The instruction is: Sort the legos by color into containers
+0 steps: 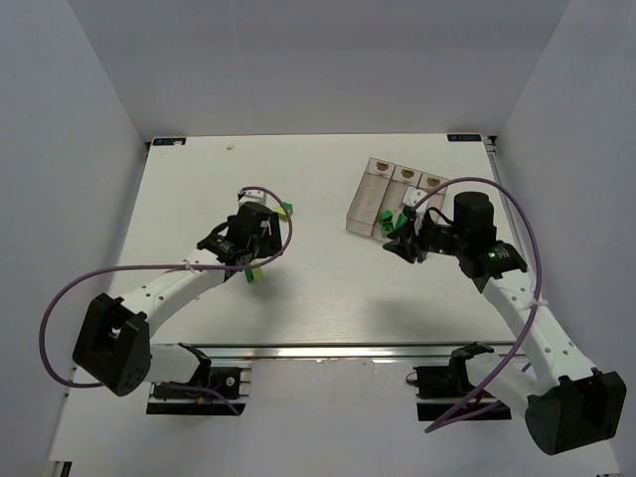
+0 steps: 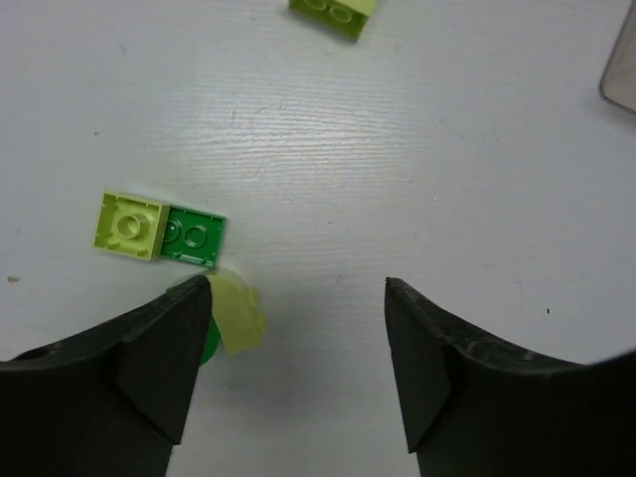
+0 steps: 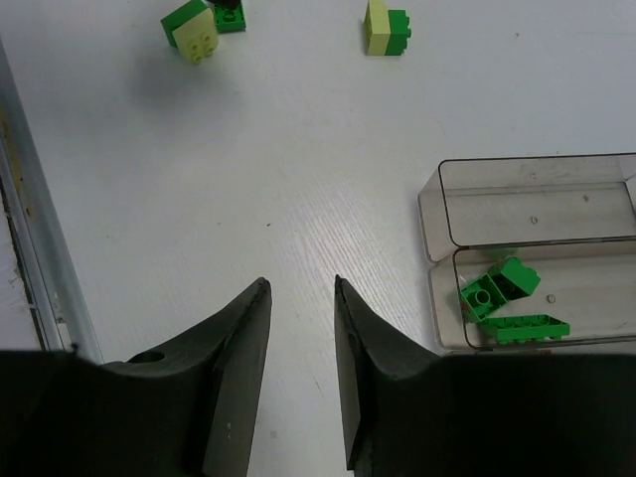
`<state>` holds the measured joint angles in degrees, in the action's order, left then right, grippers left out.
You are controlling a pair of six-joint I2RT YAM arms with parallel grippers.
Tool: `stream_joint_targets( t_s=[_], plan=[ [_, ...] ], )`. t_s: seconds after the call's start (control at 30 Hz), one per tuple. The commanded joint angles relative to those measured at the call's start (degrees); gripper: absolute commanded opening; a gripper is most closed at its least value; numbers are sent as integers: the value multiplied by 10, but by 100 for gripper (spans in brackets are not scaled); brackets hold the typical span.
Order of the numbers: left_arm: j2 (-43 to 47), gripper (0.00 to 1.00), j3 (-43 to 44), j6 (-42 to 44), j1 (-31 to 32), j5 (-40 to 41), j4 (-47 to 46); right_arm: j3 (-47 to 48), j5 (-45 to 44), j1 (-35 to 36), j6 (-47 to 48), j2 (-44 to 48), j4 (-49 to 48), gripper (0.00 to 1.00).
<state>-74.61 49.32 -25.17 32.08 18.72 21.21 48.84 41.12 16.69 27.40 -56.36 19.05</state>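
Note:
In the left wrist view my left gripper [image 2: 298, 288] stands wide open over the bare table. A pale yellow-green lego piece [image 2: 238, 313] lies well below its left fingertip [image 2: 189, 308]. A yellow-green brick [image 2: 129, 225] joined to a dark green brick [image 2: 194, 237] lies just beyond. Another yellow-green lego [image 2: 333, 12] sits at the top edge. My right gripper [image 3: 301, 283] holds nothing, its jaws a narrow gap apart, at the near edge of the clear containers [image 3: 537, 199]. One bin holds dark green legos [image 3: 502, 298]. From above, the left gripper [image 1: 256, 243] is mid-table and the right gripper [image 1: 399, 241] is by the containers [image 1: 393, 189].
Two mixed green and yellow-green lego clusters [image 3: 199, 30] [image 3: 386, 28] lie far ahead of the right gripper. A metal rail [image 3: 30, 248] runs along the table's near edge. White walls enclose the table on three sides.

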Motion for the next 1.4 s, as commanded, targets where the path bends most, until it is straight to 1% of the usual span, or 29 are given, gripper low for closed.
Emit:
stream_joint_targets(
  t_s=[0.0, 0.1, 0.13, 0.17, 0.33, 0.43, 0.47, 0.53, 0.67, 0.77, 0.87, 0.9, 0.97, 1.03, 1.13, 1.23, 1.3, 1.37],
  plan=[
    [-3, 76, 23, -46, -7, 29, 30, -7, -17, 6, -7, 0, -27, 38],
    [-4, 65, 16, -53, -17, 42, 27, -8, -24, 8, -5, 1, -28, 39],
    [-5, 59, 15, -53, -25, 44, 28, -9, -25, 9, -4, 2, -28, 40],
    [-10, 56, 14, -55, -30, 43, 30, -9, -25, 9, -4, 5, -28, 40],
    [-25, 56, 6, -72, -39, 33, 34, -12, -32, 9, -4, 6, -31, 42],
    [-32, 60, -9, -81, -53, 15, 59, -12, -34, 8, -4, 5, -31, 42],
    [-28, 63, -16, -81, -56, 8, 61, -12, -33, 9, -4, 7, -31, 42],
    [-13, 64, -36, -84, -59, -4, 62, -12, -32, 9, -4, 9, -31, 43],
    [8, 64, -41, -78, -59, -6, 81, -14, -28, 9, -4, 14, -33, 43],
    [2, 57, -41, -70, -59, -3, 100, -12, -27, 10, -4, 15, -33, 43],
    [-3, 44, -44, -66, -59, -32, 102, -12, -27, 9, -2, 16, -31, 44],
    [-5, 37, -45, -60, -59, -47, 103, -12, -27, 10, -3, 17, -31, 44],
    [-13, 30, -51, -51, -59, -65, 104, -12, -26, 11, -2, 19, -32, 44],
    [-19, 24, -55, -43, -58, -109, 99, -12, -26, 12, -2, 20, -32, 44],
    [-27, 23, -56, -25, -58, -154, 99, -13, -27, 12, -1, 20, -31, 44],
    [-17, 24, -51, -13, -57, -163, 99, -13, -29, 13, 2, 22, -31, 44],
    [-11, 26, -46, -7, -57, -163, 102, -14, -29, 13, 2, 21, -31, 44],
    [-1, 31, -40, 1, -57, -163, 104, -13, -29, 13, 2, 21, -30, 44]
  ],
)
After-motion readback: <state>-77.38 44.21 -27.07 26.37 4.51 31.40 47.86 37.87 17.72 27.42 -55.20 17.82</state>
